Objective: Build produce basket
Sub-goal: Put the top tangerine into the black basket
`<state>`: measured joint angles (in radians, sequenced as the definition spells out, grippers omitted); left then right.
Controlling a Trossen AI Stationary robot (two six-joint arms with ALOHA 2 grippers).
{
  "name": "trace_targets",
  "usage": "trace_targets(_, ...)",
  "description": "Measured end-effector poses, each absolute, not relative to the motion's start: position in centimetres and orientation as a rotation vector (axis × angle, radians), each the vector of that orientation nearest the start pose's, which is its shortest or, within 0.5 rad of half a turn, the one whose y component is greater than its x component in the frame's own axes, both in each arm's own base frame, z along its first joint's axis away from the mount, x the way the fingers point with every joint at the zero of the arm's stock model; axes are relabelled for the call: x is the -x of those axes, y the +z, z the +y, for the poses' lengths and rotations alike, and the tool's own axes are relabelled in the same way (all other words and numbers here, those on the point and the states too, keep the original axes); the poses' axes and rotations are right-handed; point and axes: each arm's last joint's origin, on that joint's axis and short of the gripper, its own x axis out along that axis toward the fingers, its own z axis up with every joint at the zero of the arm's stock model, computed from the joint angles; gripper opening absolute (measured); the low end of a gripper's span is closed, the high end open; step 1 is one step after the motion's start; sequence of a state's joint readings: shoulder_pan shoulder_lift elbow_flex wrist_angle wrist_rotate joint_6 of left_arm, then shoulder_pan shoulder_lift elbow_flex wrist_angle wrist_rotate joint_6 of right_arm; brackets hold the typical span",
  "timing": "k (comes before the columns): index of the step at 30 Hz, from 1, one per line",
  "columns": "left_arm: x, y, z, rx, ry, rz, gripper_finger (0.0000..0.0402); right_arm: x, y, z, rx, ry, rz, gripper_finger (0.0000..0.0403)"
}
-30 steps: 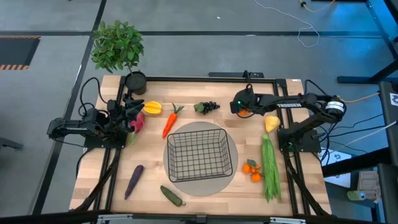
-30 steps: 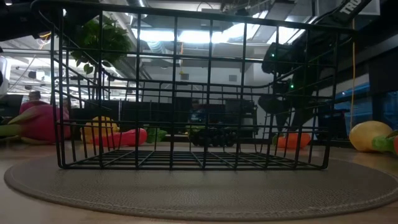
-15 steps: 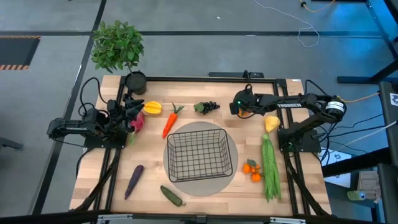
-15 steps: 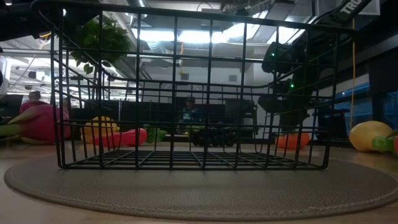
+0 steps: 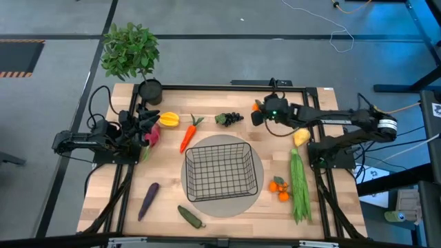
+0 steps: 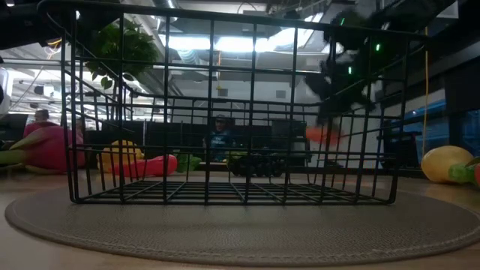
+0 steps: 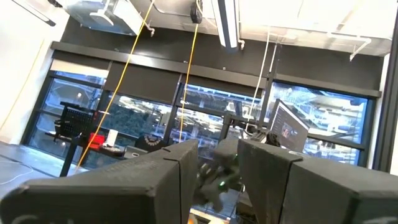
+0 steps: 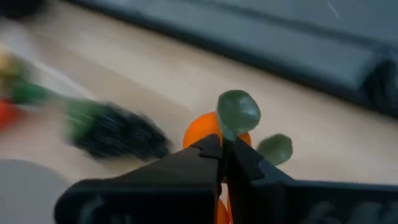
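Observation:
The black wire basket (image 5: 222, 172) stands on a round grey mat (image 5: 224, 204) at the table's middle. My right gripper (image 5: 258, 110) hangs over the far part of the table, right of the dark grapes (image 5: 229, 118), shut on a bunch of small tangerines (image 8: 202, 132) with green leaves. Other produce lies loose on the table: carrot (image 5: 187, 134), yellow pepper (image 5: 169, 120), lemon (image 5: 301, 136), green beans (image 5: 299, 182), two tangerines (image 5: 278, 187), eggplant (image 5: 148, 200), cucumber (image 5: 190, 216). My left gripper (image 7: 217, 180) waits at the left edge beside the pink dragon fruit (image 5: 151, 135), its fingers apart. My right gripper pinches the tangerines' green leafy stem (image 8: 235, 118) between its two fingertips. The fingers slant down from the table's right side. The orange fruit (image 6: 322, 135) hangs just below and beyond the fingertips, lifted clear of the table.
A potted leafy plant (image 5: 129, 52) stands at the far left corner. A dark frame rail (image 5: 234, 87) runs along the table's far edge. Bare wood lies between the grapes and the basket's far rim.
My right gripper has shut on the bunch of tangerines that lay on the table right of the grapes. It has then risen and tipped toward level, drifting a little toward the far edge. The bunch is now lifted clear of the wood.

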<state>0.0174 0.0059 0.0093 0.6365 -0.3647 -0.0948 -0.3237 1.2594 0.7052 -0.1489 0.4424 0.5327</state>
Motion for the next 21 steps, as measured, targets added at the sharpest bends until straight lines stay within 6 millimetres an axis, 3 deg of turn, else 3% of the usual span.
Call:
trace_targets(5,-7.7,22.2,1.2,0.202,0.339,-0.651,0.0105,-23.8,26.2,-6.7,-0.333,-0.674,0.232,0.0001)
trace_targets(11,-7.7,22.2,1.2,0.202,0.339,-0.651,0.0105,-24.4,30.1,-2.2,-0.231,-0.108,-0.016,0.0000)
trace_targets(14,-7.7,22.2,1.2,0.202,0.338,-0.651,0.0105,-24.7,30.3,0.0,-0.220,0.084,-0.027,0.0000)
trace_targets(21,-7.7,22.2,1.2,0.203,0.338,-0.651,0.0105,-26.6,27.7,4.1,-0.226,0.231,0.080,0.0000)
